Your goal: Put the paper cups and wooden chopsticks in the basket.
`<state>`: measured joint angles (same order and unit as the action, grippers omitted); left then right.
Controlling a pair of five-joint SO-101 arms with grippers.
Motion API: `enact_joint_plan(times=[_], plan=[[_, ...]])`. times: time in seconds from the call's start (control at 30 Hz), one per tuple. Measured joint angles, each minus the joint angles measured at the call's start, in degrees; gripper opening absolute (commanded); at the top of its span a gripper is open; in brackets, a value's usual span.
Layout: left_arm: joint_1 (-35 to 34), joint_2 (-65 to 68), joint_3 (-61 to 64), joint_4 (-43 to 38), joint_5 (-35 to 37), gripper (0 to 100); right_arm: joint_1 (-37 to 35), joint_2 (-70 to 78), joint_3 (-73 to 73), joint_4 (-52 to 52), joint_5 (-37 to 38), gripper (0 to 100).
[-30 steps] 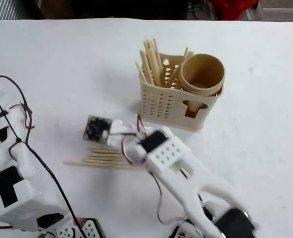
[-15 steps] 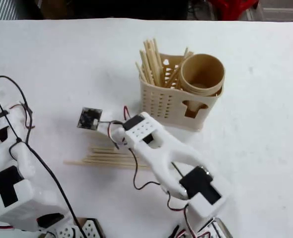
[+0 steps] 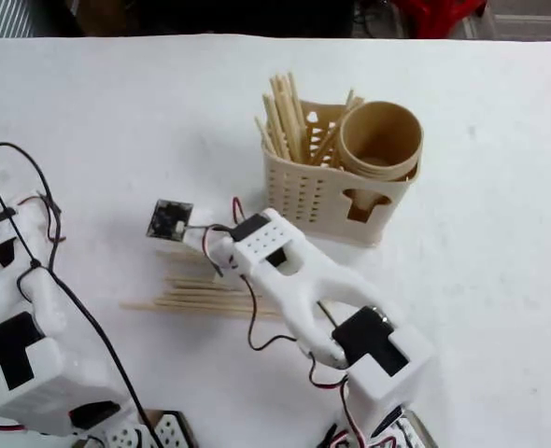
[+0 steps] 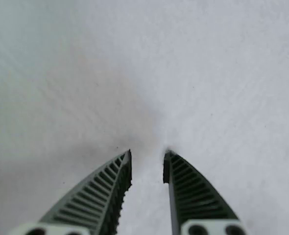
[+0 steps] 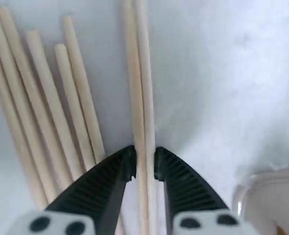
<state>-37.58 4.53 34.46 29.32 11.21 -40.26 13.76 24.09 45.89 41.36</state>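
Two wooden chopsticks (image 5: 140, 73) lie side by side between the fingers of my right gripper (image 5: 144, 164). My fingers are closed in on them from either side, and the ribbed pads press against the wood. I cannot tell whether the two are off the cloth or resting on it. Just beside them lie the loose sticks (image 5: 46, 98), five or so, fanned out flat on the white table (image 3: 117, 121) and touching one another along their lengths.

From the high view, my right arm (image 3: 303, 280) comes in from the near edge and slants across the table. Its wrist sits over one end of that pile, hiding the fingers there. The pile lies roughly crosswise, near the basket but apart from it.

The basket (image 3: 313, 201) stands upright farther back, a cream one with perforated walls and two compartments. One compartment holds a bundle of upright sticks (image 3: 283, 117) that lean a little and poke well above the rim. The other holds the paper cups (image 3: 378, 135), nested in a stack with the mouth facing up.

My left gripper (image 4: 148, 159) points at bare white cloth, its fingers a small way apart with nothing between them. My left arm (image 3: 23, 355) sits folded at the near corner of the table, well away from the sticks and the basket.
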Motion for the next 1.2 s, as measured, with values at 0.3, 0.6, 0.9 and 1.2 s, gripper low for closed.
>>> enact_joint_plan(times=[0.3, 0.6, 0.9, 1.2], plan=[[0.0, 0.0, 0.0, 0.0, 0.0, 12, -0.1, -5.4, -0.5, 7.5, -3.3, 1.5], [0.0, 0.0, 0.0, 0.0, 0.0, 12, -0.1, -21.6, -0.4, 14.9, -9.5, 1.5], [0.0, 0.0, 0.0, 0.0, 0.0, 12, -0.1, -39.3, -0.4, 18.4, -14.3, 1.5], [0.0, 0.0, 0.0, 0.0, 0.0, 12, 7.6, -57.9, -2.4, 9.1, -18.1, 1.5]])
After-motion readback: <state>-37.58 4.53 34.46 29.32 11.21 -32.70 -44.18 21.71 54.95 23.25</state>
